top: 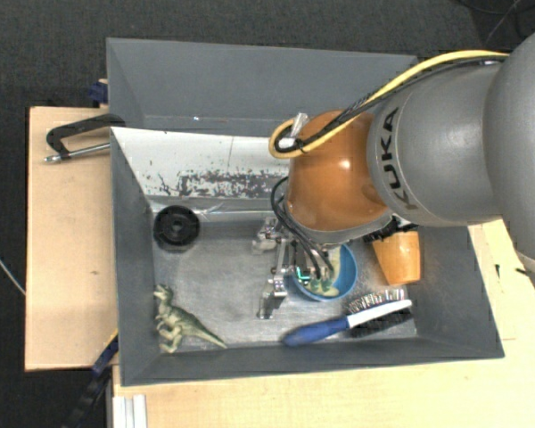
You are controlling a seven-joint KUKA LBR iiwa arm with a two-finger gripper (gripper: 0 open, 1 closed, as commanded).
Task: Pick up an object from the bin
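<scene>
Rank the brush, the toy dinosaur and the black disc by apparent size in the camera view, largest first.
1. Blue-handled brush with dark bristles
2. Green plastic toy dinosaur
3. Black round disc
All rest on the grey metal bin floor, so nearness hardly skews this.

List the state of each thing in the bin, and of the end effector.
Black round disc: lying flat near the back wall, alone.
Green toy dinosaur: on its side, front left corner.
Blue-handled brush: lying along the front wall.
Blue round dish: partly covered by the end effector.
Orange cup: at the right, partly hidden under the arm.
End effector: lowered into the bin at the dish's left edge.
</scene>
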